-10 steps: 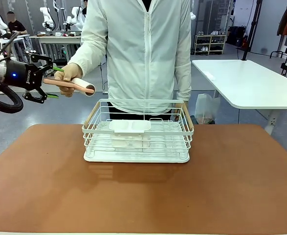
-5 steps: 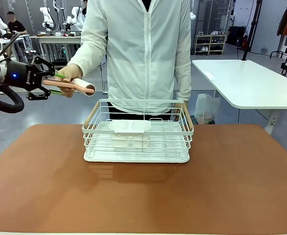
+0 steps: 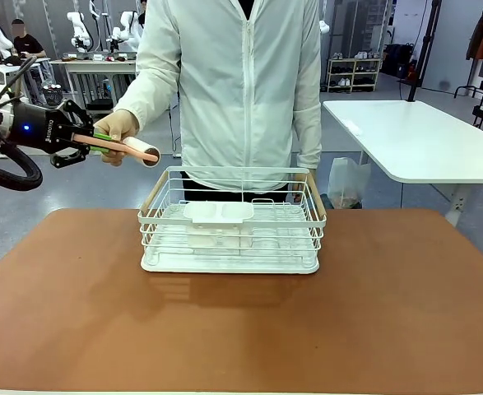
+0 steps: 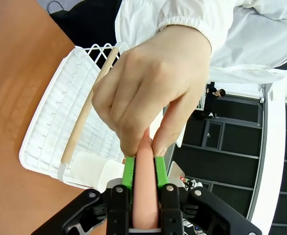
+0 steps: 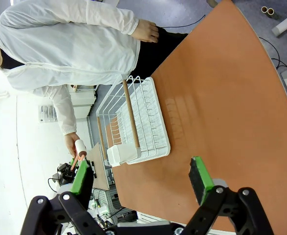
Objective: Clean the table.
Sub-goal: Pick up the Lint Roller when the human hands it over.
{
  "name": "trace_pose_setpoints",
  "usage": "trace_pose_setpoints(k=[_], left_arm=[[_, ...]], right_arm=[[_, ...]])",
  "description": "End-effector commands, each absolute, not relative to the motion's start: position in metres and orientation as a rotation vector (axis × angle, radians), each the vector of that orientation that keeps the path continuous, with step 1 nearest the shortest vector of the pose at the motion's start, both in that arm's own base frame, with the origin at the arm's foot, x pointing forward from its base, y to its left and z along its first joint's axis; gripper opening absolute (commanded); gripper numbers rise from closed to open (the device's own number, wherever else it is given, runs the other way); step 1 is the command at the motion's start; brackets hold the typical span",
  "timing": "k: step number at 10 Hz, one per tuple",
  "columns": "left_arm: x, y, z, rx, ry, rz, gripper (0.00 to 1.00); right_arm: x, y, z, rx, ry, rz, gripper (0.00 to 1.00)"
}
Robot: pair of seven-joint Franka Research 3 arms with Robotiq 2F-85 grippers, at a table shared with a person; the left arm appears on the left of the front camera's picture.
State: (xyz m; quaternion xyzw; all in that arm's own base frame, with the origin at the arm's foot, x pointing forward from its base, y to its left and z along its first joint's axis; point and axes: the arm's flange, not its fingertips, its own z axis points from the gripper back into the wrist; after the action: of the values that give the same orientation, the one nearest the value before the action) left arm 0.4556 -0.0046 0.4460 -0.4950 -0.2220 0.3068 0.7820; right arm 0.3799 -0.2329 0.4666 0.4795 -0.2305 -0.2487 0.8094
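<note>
Rack at 12 o'clock on table; left gripper pinches roller in person's hand at 10 o'clock; right gripper spread.

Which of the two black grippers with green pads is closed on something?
The left gripper, shut on the pink-handled white lint roller; the right gripper stands open.

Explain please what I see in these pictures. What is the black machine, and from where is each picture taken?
Two robot arms share a table with a person. The front view looks across it from the robot's side; the other two come from wrist cameras. A white rack stands on the table. The left gripper, a black claw with green pads, is shut on the pink handle of a roller, which the person's hand also holds. The right gripper is open, holding nothing.
</note>
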Motion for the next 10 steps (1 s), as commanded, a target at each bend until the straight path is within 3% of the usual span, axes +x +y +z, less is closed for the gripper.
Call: trace_pose_setpoints(k=[1,2,3,10], left_arm=[[0.458,-0.008,0.442,-1.076,-0.531,0.672,0.0],[0.455,-0.004,0.445,-1.079,-0.526,0.678,0.0],[0.445,0.009,0.45,-1.098,-0.53,0.658,0.07],[0.456,-0.003,0.446,-1.068,-0.482,0.666,0.07]], right_arm=[[0.379,-0.231,0.467,1.037,-0.507,-0.518,1.0],[0.379,-0.231,0.467,1.037,-0.507,-0.518,1.0],[0.379,-0.231,0.467,1.037,-0.507,-0.518,1.0],[0.379,-0.231,0.467,1.037,-0.507,-0.518,1.0]])
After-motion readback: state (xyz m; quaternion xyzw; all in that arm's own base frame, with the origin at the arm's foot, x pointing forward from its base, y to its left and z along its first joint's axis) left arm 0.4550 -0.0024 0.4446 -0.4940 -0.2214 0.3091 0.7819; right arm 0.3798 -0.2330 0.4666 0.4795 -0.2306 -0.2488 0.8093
